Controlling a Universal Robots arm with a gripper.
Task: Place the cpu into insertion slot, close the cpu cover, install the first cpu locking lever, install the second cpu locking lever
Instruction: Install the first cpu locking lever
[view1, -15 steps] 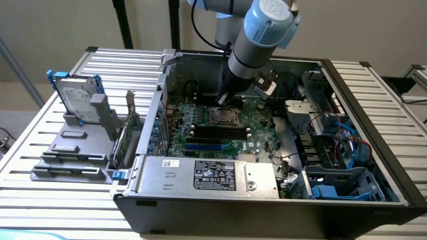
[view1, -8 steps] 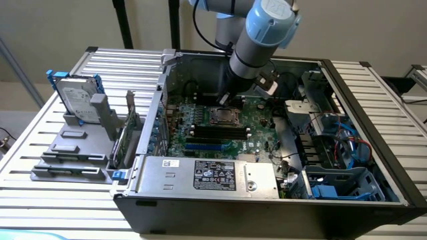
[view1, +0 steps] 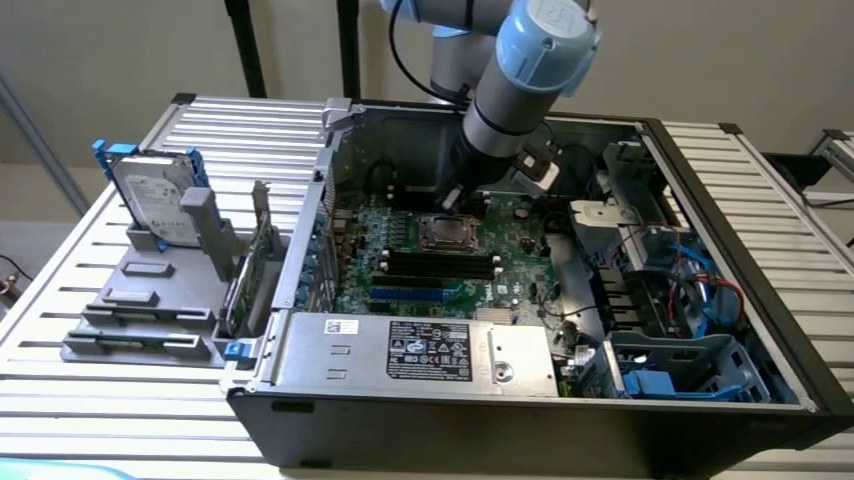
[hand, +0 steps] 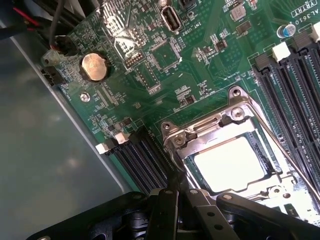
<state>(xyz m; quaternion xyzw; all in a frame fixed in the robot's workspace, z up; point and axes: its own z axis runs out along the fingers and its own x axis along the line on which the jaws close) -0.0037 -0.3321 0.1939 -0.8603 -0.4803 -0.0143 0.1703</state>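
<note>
The cpu (hand: 232, 162) lies pale and flat in the insertion slot (view1: 447, 232) on the green board. The silvery cpu cover (hand: 210, 132) is down around it, framing the chip in its cut-out. A thin metal locking lever (hand: 170, 160) runs along one side of the socket, and a second lever (hand: 290, 155) runs along the opposite side by the memory slots. My gripper (hand: 179, 190) hangs just over the socket's edge, black fingers (hand: 165, 210) together, tips at the end of the first lever. I cannot tell whether they touch it. In the exterior view the arm (view1: 514, 90) reaches down into the open case.
Long black memory slots (hand: 142, 160) flank the socket, more (hand: 295, 85) on its other side. A coin battery (hand: 94, 67) sits on the board. The labelled grey power-supply box (view1: 414, 350) fills the case front, cables (view1: 667, 280) the exterior view's right. A hard drive (view1: 158, 205) stands outside.
</note>
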